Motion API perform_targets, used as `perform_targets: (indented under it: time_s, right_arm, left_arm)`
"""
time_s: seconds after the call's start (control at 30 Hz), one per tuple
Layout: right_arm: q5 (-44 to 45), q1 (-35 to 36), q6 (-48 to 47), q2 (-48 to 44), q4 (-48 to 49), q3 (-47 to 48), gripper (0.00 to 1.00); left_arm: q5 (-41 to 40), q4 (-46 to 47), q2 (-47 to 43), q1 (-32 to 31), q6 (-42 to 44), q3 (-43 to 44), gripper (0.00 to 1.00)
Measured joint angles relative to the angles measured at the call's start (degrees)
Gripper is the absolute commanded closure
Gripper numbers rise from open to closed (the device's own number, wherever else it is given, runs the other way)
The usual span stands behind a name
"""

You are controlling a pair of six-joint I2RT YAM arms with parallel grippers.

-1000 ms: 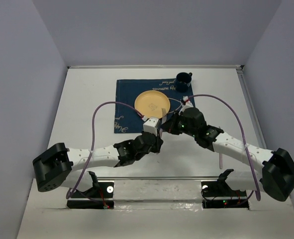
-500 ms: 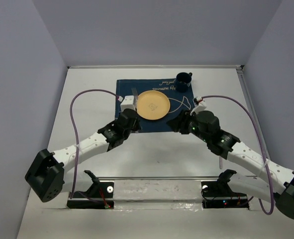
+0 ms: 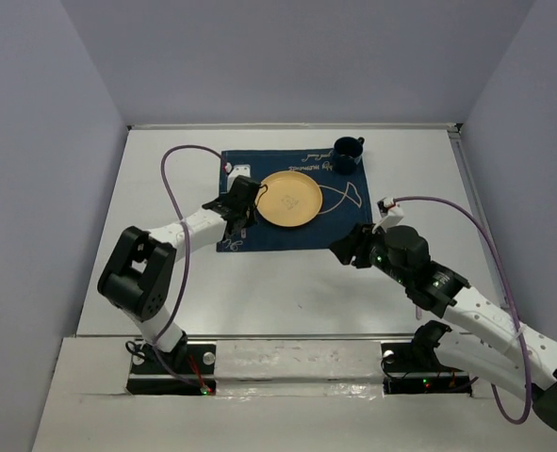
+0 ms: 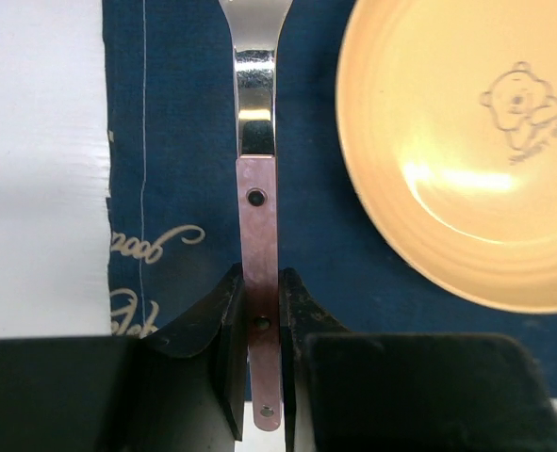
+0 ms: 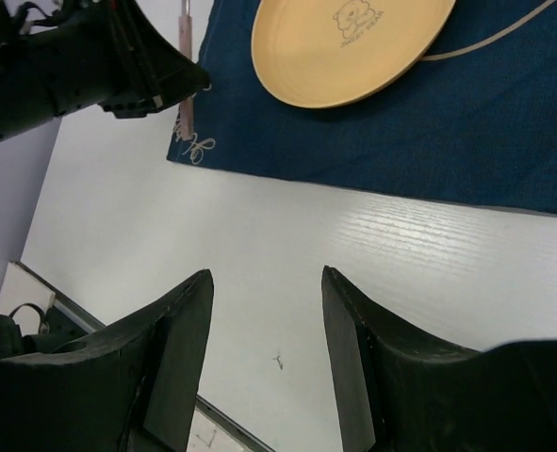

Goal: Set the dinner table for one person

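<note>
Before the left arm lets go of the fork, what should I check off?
1. The left gripper is shut on the fork handle: ok.
2. The fork is over the placemat, left of the plate, apart from its rim: ok.
3. The fork rests on the placemat: cannot tell.
4. The right gripper is open, empty, above bare table: ok.
5. The mug is upright on the placemat's far right corner: ok.

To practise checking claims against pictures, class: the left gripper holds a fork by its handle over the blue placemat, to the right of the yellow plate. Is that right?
Not quite. The left gripper holds the fork by its handle over the blue placemat, but to the left of the yellow plate, not the right, as the left wrist view shows.
</note>
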Motion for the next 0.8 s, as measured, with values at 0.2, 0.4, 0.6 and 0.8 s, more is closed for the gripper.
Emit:
perform_targets:
  time_s: [0.2,0.4,0.6,0.8]
  right_arm:
    - [-0.3,0.0,-0.2,-1.1,-0.2,-1.1,0.46]
    - [-1.9,0.0,-0.1,-2.3,-0.7,-2.1,0.46]
    - [-2.7,0.0,-0.2,-2.9,-0.9,-2.1,0.46]
    - [-3.0,0.0,-0.2,-4.9,-1.6,-2.1,0.46]
  left_arm:
    - [0.0,-1.7,5.8,1.2,2.5,5.3,1.0]
    - [0.4,-1.5,9.3,2.1,4.4,8.3,1.0]
    - [0.9,-1.7,11.4,3.2,4.9,8.4,1.0]
    - [0.9,-1.9,11.6,4.0,5.3,8.8,0.81]
